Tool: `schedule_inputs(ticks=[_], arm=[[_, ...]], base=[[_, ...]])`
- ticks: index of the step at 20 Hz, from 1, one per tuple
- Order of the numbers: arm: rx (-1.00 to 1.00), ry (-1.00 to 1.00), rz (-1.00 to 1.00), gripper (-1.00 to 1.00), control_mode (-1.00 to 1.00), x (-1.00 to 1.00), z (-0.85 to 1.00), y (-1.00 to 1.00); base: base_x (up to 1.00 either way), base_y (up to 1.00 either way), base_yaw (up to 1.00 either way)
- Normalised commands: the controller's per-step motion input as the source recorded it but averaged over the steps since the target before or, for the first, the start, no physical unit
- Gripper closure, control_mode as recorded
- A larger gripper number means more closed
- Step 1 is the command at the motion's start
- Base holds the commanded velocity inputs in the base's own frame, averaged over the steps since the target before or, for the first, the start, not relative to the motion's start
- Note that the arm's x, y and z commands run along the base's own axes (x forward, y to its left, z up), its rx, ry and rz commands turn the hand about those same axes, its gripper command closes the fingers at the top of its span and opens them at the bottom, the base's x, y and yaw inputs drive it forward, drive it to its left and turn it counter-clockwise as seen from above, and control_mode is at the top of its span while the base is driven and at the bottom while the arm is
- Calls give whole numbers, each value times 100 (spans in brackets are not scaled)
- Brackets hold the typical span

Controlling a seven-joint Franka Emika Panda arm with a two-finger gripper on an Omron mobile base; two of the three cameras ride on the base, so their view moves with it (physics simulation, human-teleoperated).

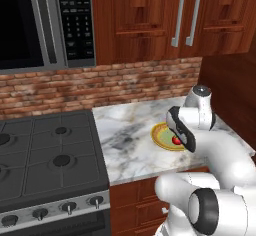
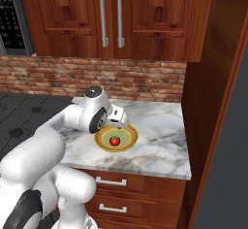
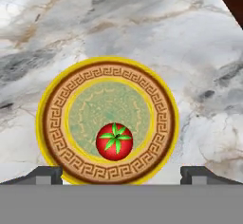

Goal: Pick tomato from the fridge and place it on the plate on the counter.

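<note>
End effector [image 3: 121, 174] is hanging wide above the tomato [image 3: 114, 141], which is sitting on the plate [image 3: 54, 123] near the surface's [image 3: 142, 23] front edge.

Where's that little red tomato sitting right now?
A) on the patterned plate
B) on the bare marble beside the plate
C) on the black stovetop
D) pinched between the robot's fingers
A: the tomato rests inside the plate on the counter, clear of the spread-apart fingertips.

The arm reaches over the plate [image 3: 52, 123], its gripper [image 3: 121, 173] pointing down, jaws wide apart and empty.
</note>
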Motion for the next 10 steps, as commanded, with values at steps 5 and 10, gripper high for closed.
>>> schedule_inputs(ticks=[5, 10], arm=[[0, 19, 0, -100, -100, -100, 68, 12], [0, 26, 0, -100, -100, -94, 68, 20]], base=[[0, 0, 0], [0, 0, 0]])
